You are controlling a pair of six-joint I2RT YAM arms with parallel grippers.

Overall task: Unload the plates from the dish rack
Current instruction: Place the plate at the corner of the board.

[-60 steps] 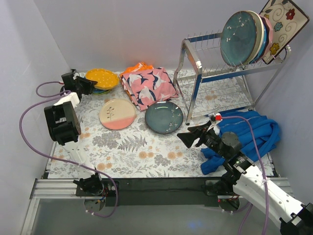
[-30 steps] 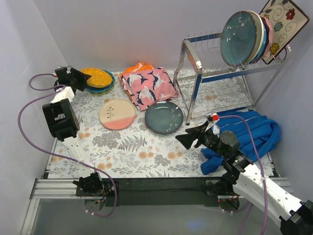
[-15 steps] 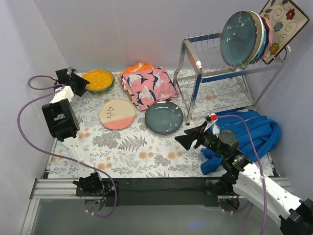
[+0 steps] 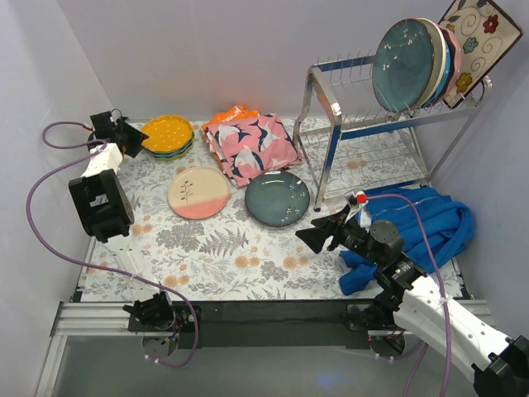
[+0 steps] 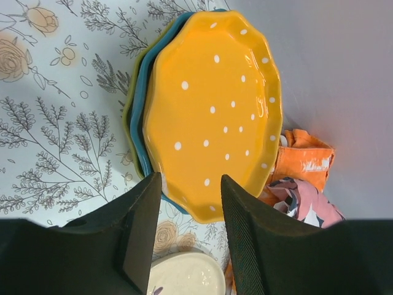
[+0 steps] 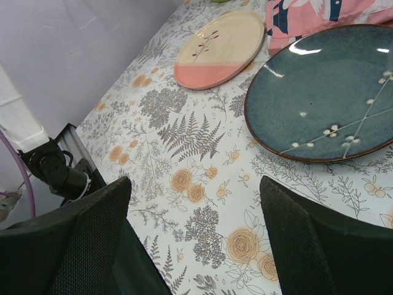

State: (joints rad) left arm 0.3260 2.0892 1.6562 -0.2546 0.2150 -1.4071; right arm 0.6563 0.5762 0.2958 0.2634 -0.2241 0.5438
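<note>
The dish rack stands at the back right. On its top tier stand several upright plates, a dark teal one in front and a square floral one at the back. An orange dotted plate lies on a blue plate and a lime plate at the back left. My left gripper hovers open just left of that stack, holding nothing. A cream-pink plate and a dark teal plate lie flat mid-table. My right gripper hangs open and empty over the flowered table.
A pink bird-print cloth lies between the plate stack and the rack, with an orange cloth behind it. A blue garment is heaped in front of the rack, beside my right arm. Walls close in on the left, back and right.
My left gripper has drawn back from the orange plate, which now lies on the stack, and its jaws have widened somewhat. The right arm has hardly moved.
</note>
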